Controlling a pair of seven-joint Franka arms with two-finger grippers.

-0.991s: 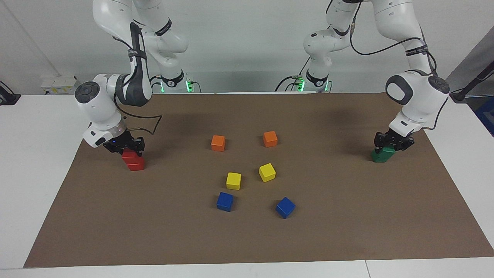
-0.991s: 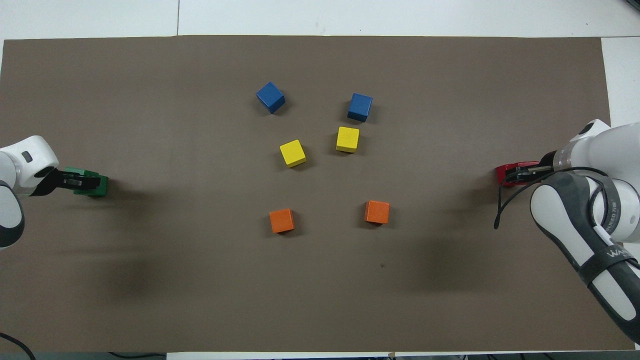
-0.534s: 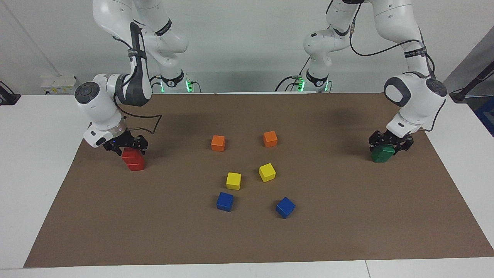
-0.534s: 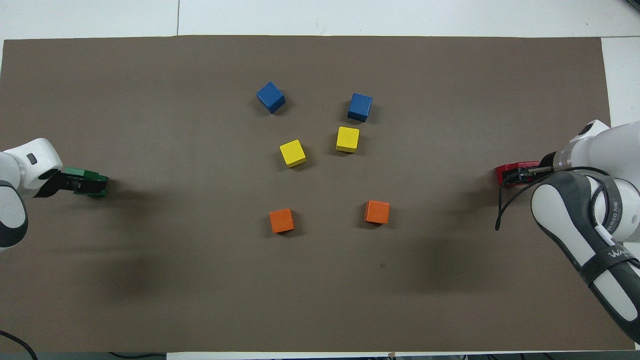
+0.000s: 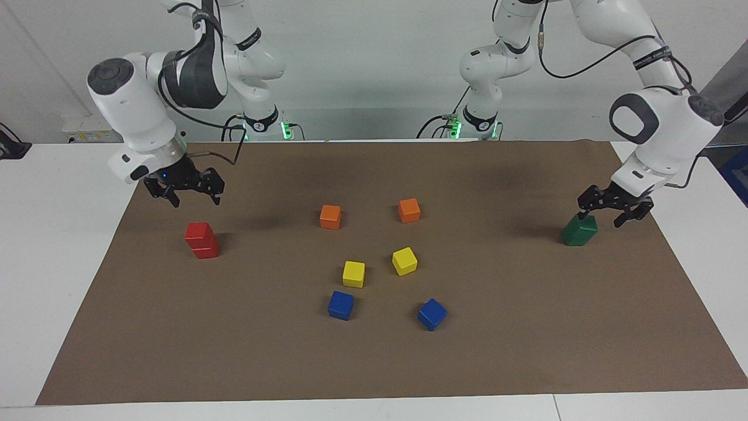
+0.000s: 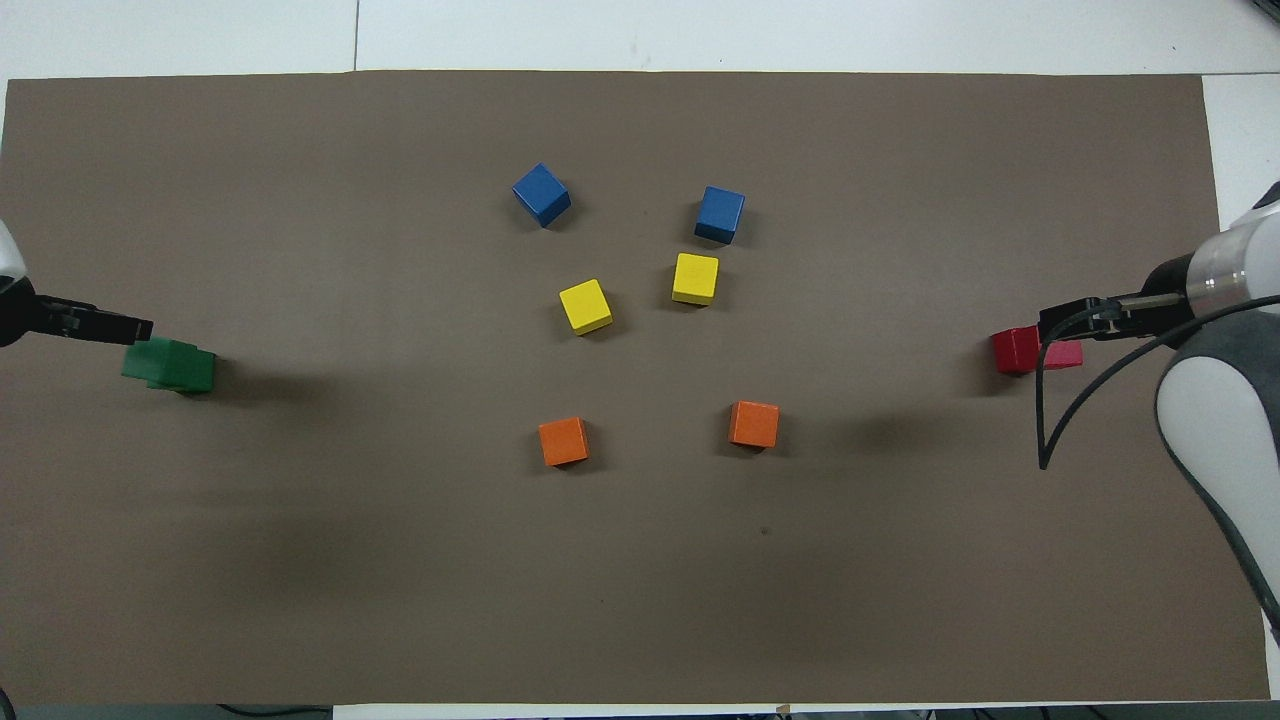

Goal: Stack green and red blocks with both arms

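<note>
Two red blocks stand stacked one on the other at the right arm's end of the brown mat, also seen as the red stack from overhead. My right gripper hangs open above that stack, clear of it and holding nothing. Two green blocks stand stacked at the left arm's end, the green stack in the overhead view. Just above it my left gripper is open and empty, its fingers apart from the top block.
In the middle of the brown mat sit two orange cubes, two yellow cubes and two blue cubes, the blue ones farthest from the robots.
Both grippers have opened, let go of the top blocks and risen off their stacks. The red and green stacks stay where they were.
</note>
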